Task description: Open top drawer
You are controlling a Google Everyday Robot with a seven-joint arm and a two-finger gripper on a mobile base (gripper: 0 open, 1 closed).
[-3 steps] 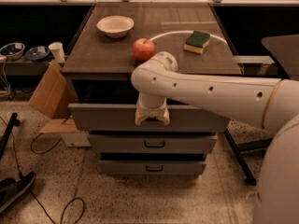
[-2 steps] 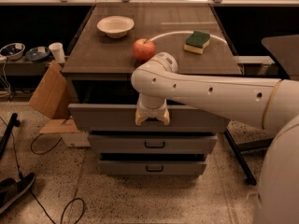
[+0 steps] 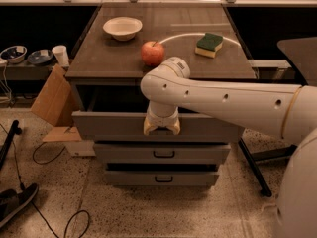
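The top drawer point(image 3: 109, 125) is the tall grey front under the tabletop; it stands pulled out, with a dark gap behind it. My white arm reaches in from the right. My gripper point(image 3: 161, 128) sits at the centre of the drawer front, where the handle lies hidden behind it. The two shorter drawer fronts point(image 3: 163, 153) below are closed, each with a small dark handle.
On the brown tabletop point(image 3: 104, 63) are a white bowl point(image 3: 122, 28), a red apple point(image 3: 152, 53) and a green-and-yellow sponge point(image 3: 209, 44). Cardboard point(image 3: 51, 99) leans left of the cabinet. Cables point(image 3: 44, 157) and a dark stand leg point(image 3: 252, 167) lie on the floor.
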